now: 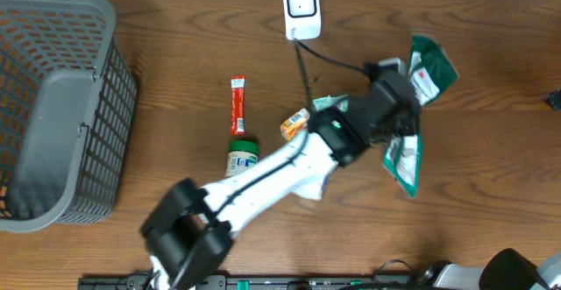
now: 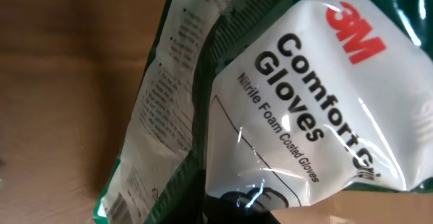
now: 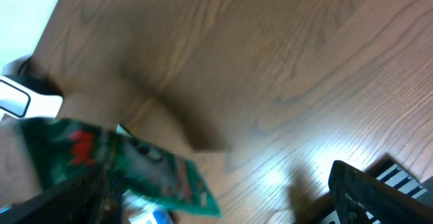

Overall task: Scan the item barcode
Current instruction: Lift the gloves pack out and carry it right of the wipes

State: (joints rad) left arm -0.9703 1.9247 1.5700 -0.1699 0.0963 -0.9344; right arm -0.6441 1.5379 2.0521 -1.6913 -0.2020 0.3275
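My left gripper (image 1: 399,113) is shut on a green and white 3M glove packet (image 1: 429,69), held above the table at centre right. In the left wrist view the packet (image 2: 304,95) fills the centre and right of the frame. Its printed back faces left, with a barcode (image 2: 118,200) at the lower left corner, and my dark fingers (image 2: 226,214) pinch its bottom edge. The white scanner (image 1: 301,5) stands at the table's far edge. My right gripper (image 3: 216,200) is open and holds nothing. In its view the packet (image 3: 155,170) is at the lower left.
A grey mesh basket (image 1: 53,115) stands at the left. A red sachet (image 1: 237,104), a green-lidded jar (image 1: 242,154) and a small orange box (image 1: 294,123) lie mid-table beside my left arm. The scanner (image 3: 13,101) shows at the right wrist view's left edge.
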